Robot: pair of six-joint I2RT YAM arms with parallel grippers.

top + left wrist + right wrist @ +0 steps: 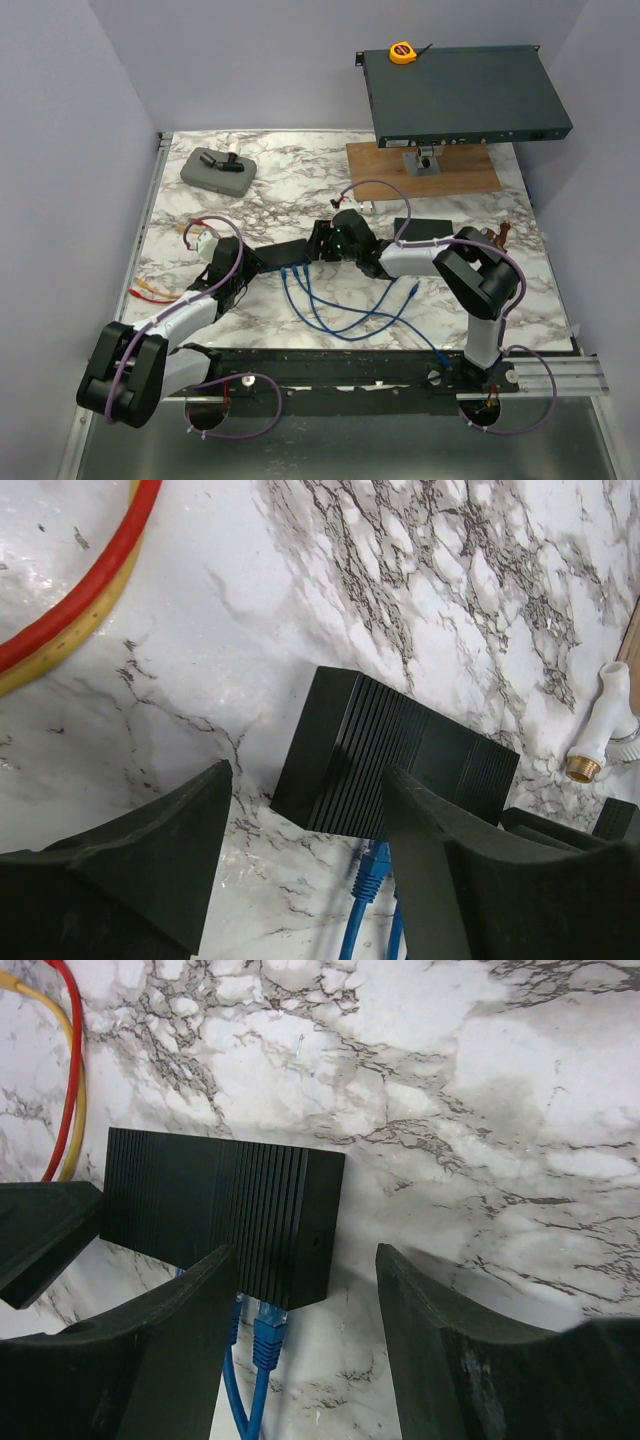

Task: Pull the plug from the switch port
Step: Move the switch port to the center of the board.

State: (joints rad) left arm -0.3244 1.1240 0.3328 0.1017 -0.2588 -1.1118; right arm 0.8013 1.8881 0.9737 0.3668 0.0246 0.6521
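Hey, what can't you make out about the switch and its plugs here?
Right wrist view: the small black ribbed switch box hides its port face, and a finger of the right hand covers some blue cable plugs; count unclear.
Left wrist view: a finger of the left hand and the bottom edge cut off the plugs; latches unseen.
Top external view: ports too small, crowded by both hands.

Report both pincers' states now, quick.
Left pincer: open, holding nothing, facing the black ribbed switch box.
Right pincer: open, holding nothing.
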